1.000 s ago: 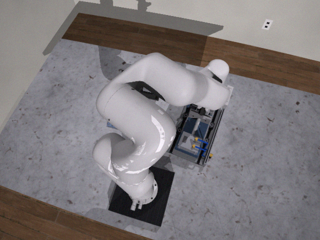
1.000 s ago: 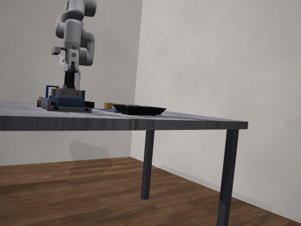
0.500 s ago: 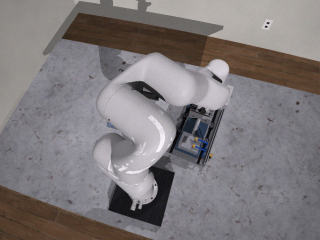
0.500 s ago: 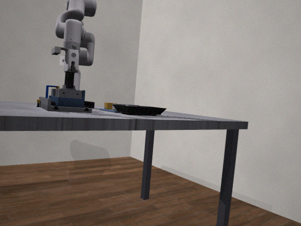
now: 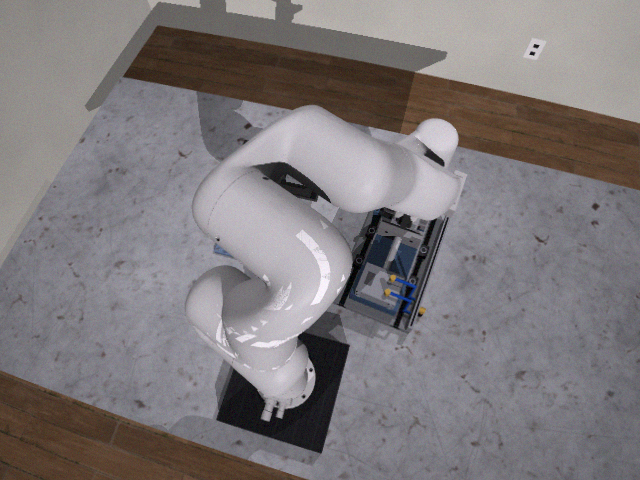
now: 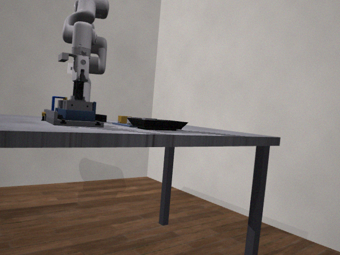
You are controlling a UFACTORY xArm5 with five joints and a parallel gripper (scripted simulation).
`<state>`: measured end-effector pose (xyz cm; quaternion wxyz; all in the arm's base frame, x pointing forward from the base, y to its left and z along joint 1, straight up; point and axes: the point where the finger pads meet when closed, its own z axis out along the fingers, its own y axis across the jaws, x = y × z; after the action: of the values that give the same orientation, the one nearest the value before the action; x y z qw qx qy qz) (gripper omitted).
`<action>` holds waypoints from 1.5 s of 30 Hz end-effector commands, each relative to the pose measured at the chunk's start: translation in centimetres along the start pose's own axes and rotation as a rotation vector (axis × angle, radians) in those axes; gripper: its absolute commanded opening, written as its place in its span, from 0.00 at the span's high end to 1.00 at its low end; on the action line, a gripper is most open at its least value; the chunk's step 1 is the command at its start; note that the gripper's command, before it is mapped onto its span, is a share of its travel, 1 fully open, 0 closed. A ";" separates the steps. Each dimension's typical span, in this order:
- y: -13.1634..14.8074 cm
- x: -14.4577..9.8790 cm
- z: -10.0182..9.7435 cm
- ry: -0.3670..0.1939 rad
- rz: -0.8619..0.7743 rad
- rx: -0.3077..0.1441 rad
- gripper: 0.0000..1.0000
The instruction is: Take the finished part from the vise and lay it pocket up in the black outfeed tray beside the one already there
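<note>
The vise (image 5: 391, 271) is a grey and blue fixture with blue hoses and yellow fittings; it stands on the table right of the arm's base. In the side view the vise (image 6: 73, 111) sits at the left of the table top. My gripper (image 6: 78, 96) points straight down into the top of the vise and is shut on the finished part (image 6: 78, 103), a grey block that the jaws mostly hide. From above, my wrist covers the gripper (image 5: 406, 220) and the part. The black outfeed tray (image 6: 157, 123) lies to the right of the vise; its contents are hidden.
A yellow block (image 6: 122, 119) stands between the vise and the tray. A small dark object (image 6: 100, 117) sits just behind the vise. The arm's black base plate (image 5: 289, 392) is at the table's front. The arm hides the tray from above.
</note>
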<state>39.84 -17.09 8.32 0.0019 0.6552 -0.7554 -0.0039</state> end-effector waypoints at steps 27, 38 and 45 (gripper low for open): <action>-0.1 0.0 -1.1 0.001 0.000 0.004 1.00; -0.1 0.0 -2.7 0.001 0.000 0.004 1.00; -0.1 0.0 -3.9 0.001 0.000 0.004 1.00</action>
<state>39.87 -17.10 11.53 0.0018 0.6552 -0.7554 -0.0037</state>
